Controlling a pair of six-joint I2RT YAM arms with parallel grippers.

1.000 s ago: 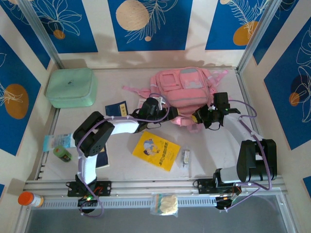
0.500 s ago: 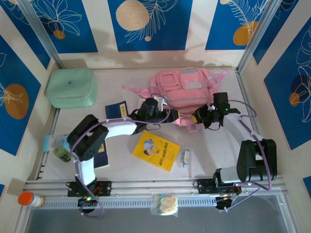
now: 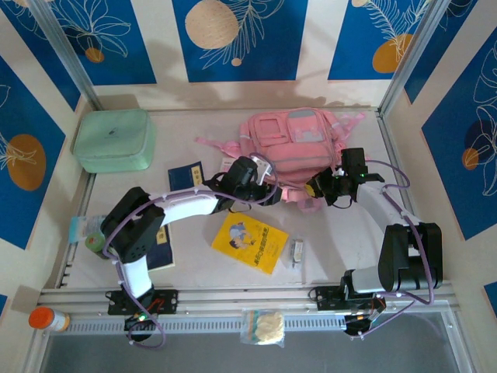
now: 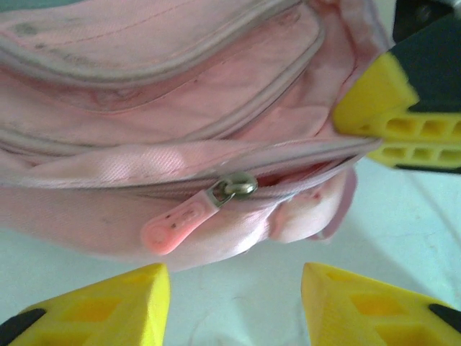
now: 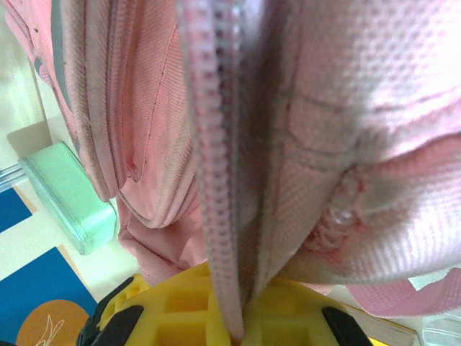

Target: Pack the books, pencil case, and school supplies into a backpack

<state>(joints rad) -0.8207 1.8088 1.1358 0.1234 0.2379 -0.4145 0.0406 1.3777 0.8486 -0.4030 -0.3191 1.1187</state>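
Pink backpack [image 3: 299, 140] in the upper centre of the overhead view, left gripper [image 4: 234, 285] parted and empty – zip pull [image 4: 176, 222] just beyond it, untouched – right gripper [image 5: 230, 310] pinched tight on the backpack's zipper edge

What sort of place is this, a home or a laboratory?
Probably a robot test cell: printed blue wall panels enclose a table, a metal rail runs along its near edge, and a backpack lies as a prop.
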